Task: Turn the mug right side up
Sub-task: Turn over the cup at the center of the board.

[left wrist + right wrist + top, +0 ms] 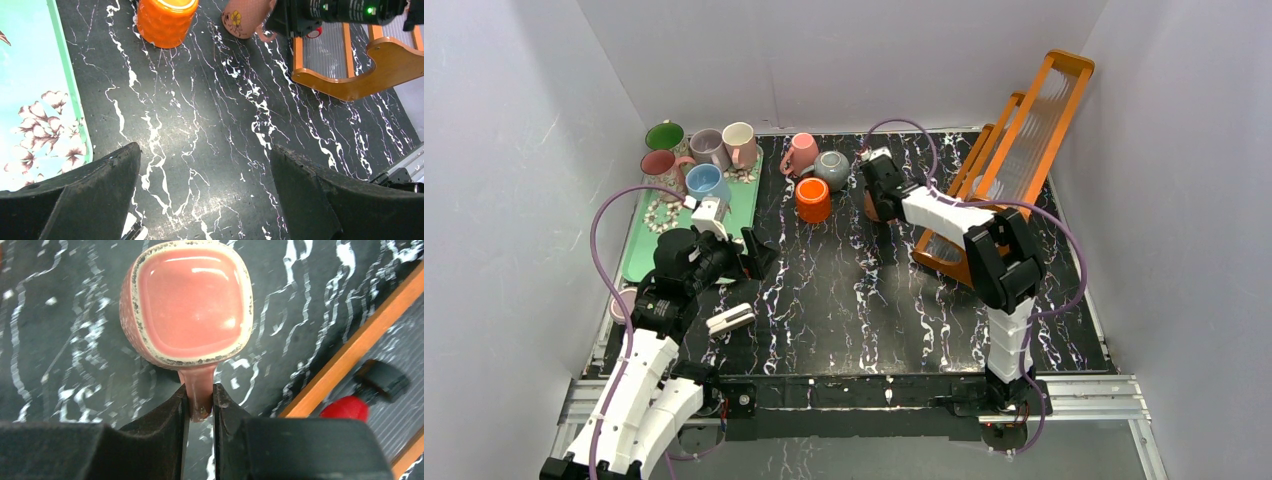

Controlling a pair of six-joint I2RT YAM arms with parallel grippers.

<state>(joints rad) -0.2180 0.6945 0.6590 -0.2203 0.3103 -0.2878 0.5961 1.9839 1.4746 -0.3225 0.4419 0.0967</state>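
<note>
The mug (190, 305) stands base-up on the worktop (60, 340) beside the rack (350, 355); right fingers (170, 430) pinch its handle (199, 387), body directly ahead; left fingers (90, 195) spread, well apart.

A black tabletop (854, 300) veined with white spreads beneath the right tool (873, 172) and on every side of it. Plain pale walls (844, 60), evenly lit, rise beyond the tool and to its left and right; a metal rail (874, 392) runs well behind it.
</note>
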